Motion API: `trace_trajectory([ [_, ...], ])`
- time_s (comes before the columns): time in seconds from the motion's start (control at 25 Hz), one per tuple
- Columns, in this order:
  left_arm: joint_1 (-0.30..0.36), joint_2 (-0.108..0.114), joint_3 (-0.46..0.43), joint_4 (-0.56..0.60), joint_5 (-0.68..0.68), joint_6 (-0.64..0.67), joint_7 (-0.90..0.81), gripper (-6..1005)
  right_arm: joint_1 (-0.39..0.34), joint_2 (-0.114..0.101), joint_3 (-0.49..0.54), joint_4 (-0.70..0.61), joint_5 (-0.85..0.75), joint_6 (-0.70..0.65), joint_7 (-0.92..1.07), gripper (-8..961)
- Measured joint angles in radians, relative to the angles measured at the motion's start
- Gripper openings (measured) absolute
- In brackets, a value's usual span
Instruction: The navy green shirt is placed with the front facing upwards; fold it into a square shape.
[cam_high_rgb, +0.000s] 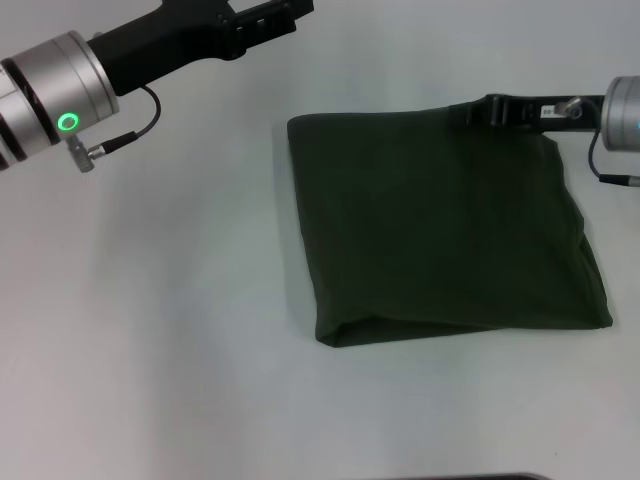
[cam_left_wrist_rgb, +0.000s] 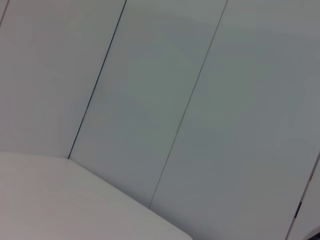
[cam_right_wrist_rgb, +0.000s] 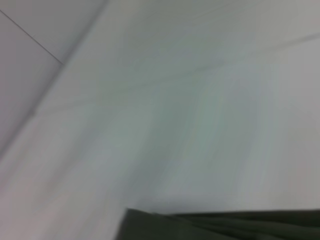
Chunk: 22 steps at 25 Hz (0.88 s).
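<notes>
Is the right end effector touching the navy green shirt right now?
Cannot tell. In the head view the right end effector sits at the far right corner of the folded navy green shirt, overlapping its edge, but no view shows contact or a gap plainly.

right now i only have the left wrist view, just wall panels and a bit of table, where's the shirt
Observer: The navy green shirt lies folded into a rough square on the table, right of centre in the head view.
Operator: any lettering showing
Observer: None; only plain green cloth faces up.
Operator: where's the right gripper
Observer: The right gripper is at the shirt's far right corner, low at its edge.
Operator: and my left arm
Observer: The left gripper is raised at the far left, well clear of the shirt.
</notes>
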Motion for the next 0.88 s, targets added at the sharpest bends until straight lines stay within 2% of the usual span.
trace_trajectory([
  [0.24, -0.001, 0.001, 0.0, 0.0, 0.0, -0.002, 0.0, 909, 0.012, 0.005, -0.083, 0.019, -0.028, 0.123, 0.051, 12],
  [0.44, -0.001, 0.001, 0.0, 0.0, 0.0, -0.007, 0.002, 909, 0.013, 0.009, -0.099, 0.02, -0.028, 0.173, 0.051, 13],
  [0.72, 0.0, 0.001, 0.0, -0.002, 0.0, -0.009, 0.004, 909, -0.011, 0.018, -0.089, -0.037, 0.07, 0.093, -0.028, 14],
  [0.88, 0.0, 0.002, -0.001, -0.002, 0.0, -0.007, 0.004, 910, -0.04, 0.005, -0.09, -0.054, 0.118, 0.039, -0.036, 14],
])
